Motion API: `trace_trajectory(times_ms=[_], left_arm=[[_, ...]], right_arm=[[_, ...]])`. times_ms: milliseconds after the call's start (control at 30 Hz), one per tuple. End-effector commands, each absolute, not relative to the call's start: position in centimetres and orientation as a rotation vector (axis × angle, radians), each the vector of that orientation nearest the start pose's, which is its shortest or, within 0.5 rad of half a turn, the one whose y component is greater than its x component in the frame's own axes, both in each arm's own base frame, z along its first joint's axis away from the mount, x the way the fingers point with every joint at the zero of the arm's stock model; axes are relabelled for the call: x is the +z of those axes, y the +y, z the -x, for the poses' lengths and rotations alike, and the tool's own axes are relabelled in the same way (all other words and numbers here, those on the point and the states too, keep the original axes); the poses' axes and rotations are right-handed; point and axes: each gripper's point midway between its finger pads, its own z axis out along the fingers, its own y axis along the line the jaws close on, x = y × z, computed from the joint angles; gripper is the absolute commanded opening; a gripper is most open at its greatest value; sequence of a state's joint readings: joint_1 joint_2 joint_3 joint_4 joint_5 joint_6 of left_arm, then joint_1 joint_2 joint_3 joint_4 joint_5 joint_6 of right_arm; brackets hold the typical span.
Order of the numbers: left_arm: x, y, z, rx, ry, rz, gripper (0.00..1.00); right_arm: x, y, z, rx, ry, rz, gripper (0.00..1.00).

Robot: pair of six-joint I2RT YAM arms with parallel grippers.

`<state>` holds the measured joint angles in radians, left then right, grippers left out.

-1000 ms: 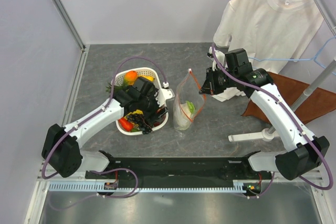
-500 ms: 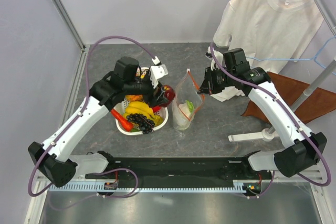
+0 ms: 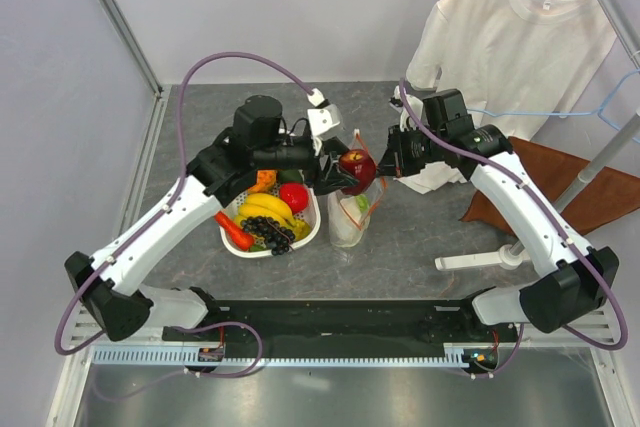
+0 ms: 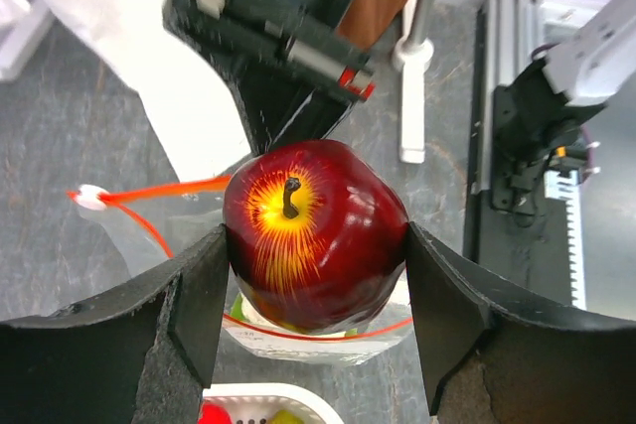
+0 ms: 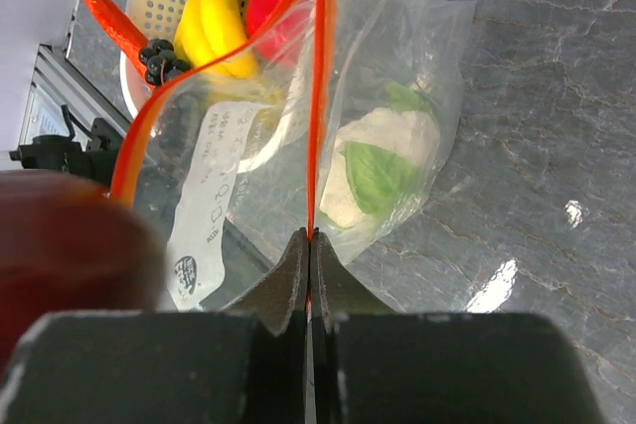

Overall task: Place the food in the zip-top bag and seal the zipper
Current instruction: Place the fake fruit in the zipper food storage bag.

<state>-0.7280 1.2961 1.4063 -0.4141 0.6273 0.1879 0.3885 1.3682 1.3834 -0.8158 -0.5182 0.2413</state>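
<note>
My left gripper is shut on a dark red apple, held just above the open mouth of the clear zip-top bag. In the left wrist view the apple fills the gap between the fingers, with the bag's mouth below. My right gripper is shut on the red-orange zipper strip and holds the bag's mouth up. A cream-white cauliflower with green leaves lies inside the bag. The white basket holds a banana, grapes, a chili and a red fruit.
A white T-shirt hangs at the back right, over a brown cloth. A white stand base lies right of the bag. A metal frame post runs along the left wall.
My left gripper has lifted the apple out of the basket and carried it right, to above the bag's mouth. The right gripper has stayed on the zipper strip.
</note>
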Motion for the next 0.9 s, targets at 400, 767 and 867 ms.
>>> trace_trajectory(times_ms=[400,767,867], left_arm=[[30.4,-32.7,-30.7,-0.506,1.571,-1.115,0.52],[31.2,-32.2,-31.1,-0.475,1.596,-1.082,0.96],[32.6,-31.7,-30.5,-0.491,1.584,-1.061,1.0]], right_arm=[[27.1,22.2,-29.5,0.93,2.321,0.405,0.0],[27.2,21.6,-30.7,0.915,2.334,0.343,0.0],[27.4,21.6,-31.0,0.917,2.331,0.341,0.0]])
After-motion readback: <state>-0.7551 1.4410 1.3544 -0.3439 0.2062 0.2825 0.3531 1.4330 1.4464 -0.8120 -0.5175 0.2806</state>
